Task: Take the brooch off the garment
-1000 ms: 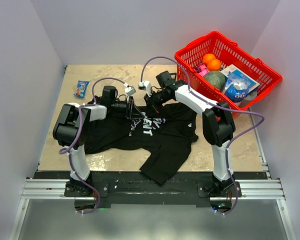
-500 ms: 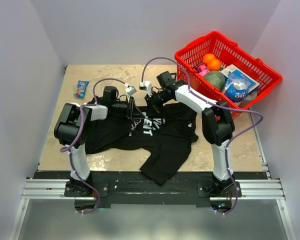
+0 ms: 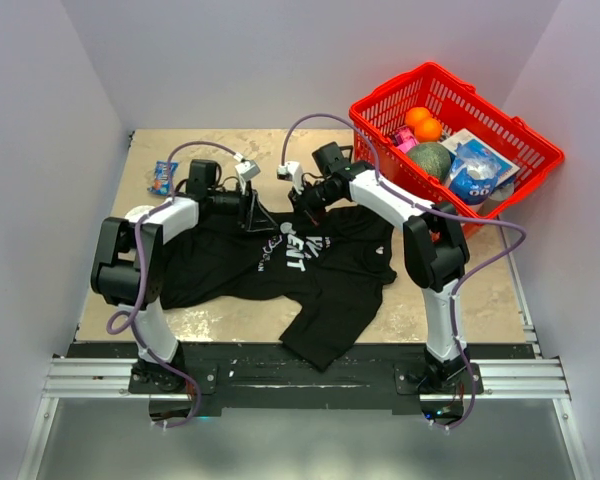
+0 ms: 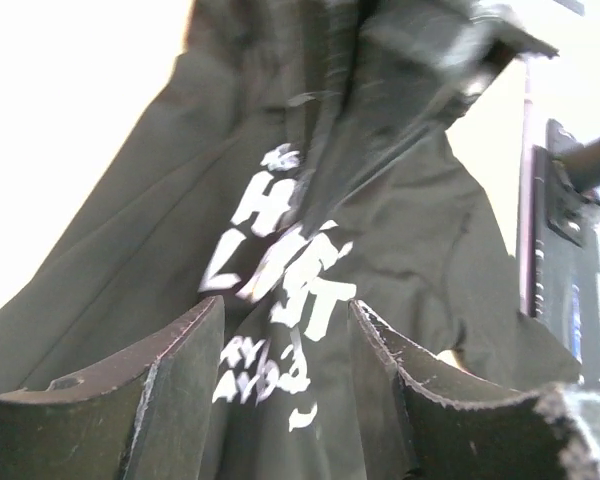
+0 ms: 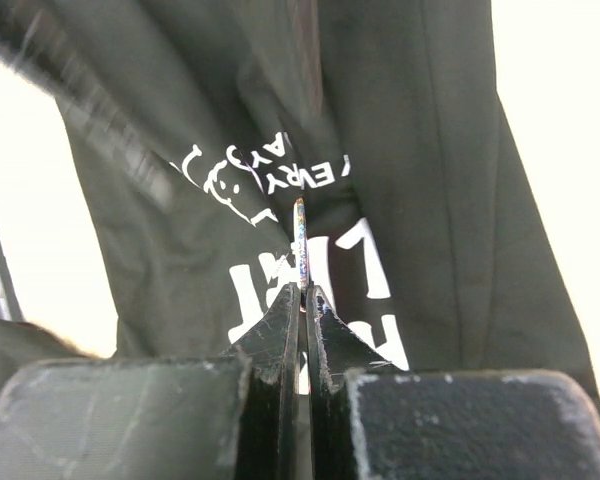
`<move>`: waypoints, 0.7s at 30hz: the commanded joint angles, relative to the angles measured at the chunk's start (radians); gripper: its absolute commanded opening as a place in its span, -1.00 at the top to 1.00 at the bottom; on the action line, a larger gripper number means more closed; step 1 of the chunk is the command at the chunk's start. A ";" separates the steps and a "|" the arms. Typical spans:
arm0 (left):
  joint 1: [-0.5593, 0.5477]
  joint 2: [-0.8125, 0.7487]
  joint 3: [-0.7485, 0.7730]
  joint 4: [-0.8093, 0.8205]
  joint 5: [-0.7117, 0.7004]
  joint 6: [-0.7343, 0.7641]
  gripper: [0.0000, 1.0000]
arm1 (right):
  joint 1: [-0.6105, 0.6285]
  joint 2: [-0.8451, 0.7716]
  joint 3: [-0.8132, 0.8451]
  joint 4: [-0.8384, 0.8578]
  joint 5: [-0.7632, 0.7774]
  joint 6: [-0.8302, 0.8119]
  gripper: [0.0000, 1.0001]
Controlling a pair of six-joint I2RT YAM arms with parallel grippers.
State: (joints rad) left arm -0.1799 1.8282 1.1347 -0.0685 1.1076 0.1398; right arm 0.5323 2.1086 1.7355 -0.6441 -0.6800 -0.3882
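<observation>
The garment, a black T-shirt with white lettering, lies crumpled on the table between the arms. My right gripper is over its chest near the collar. In the right wrist view the right gripper is shut on the brooch, a thin silvery piece seen edge-on that sticks out past the fingertips above the lettering. The brooch shows as a small pale disc in the top view. My left gripper hangs over the shirt's left chest. In the left wrist view the left gripper is open and empty, with the shirt below.
A red basket holding oranges, a green melon and packets stands at the back right. A blue snack packet lies at the back left. A pale round thing shows partly behind my left arm.
My left arm has swung left and back, and its gripper now sits farther from the right gripper. The right arm has stayed in place.
</observation>
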 commanded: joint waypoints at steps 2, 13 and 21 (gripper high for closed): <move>0.049 -0.023 -0.016 -0.031 -0.135 -0.089 -0.10 | -0.003 -0.013 0.015 0.081 0.020 -0.074 1.00; 0.049 0.123 0.092 -0.228 -0.304 -0.063 -0.07 | 0.005 -0.022 -0.068 0.193 0.034 -0.032 1.00; 0.046 0.151 0.063 -0.254 -0.334 -0.037 -0.05 | 0.052 -0.015 -0.113 0.210 0.080 -0.049 1.00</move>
State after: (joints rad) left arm -0.1322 1.9690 1.1927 -0.2890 0.7986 0.0727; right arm 0.5518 2.1086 1.6379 -0.4801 -0.6327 -0.4240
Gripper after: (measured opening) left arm 0.532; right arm 0.022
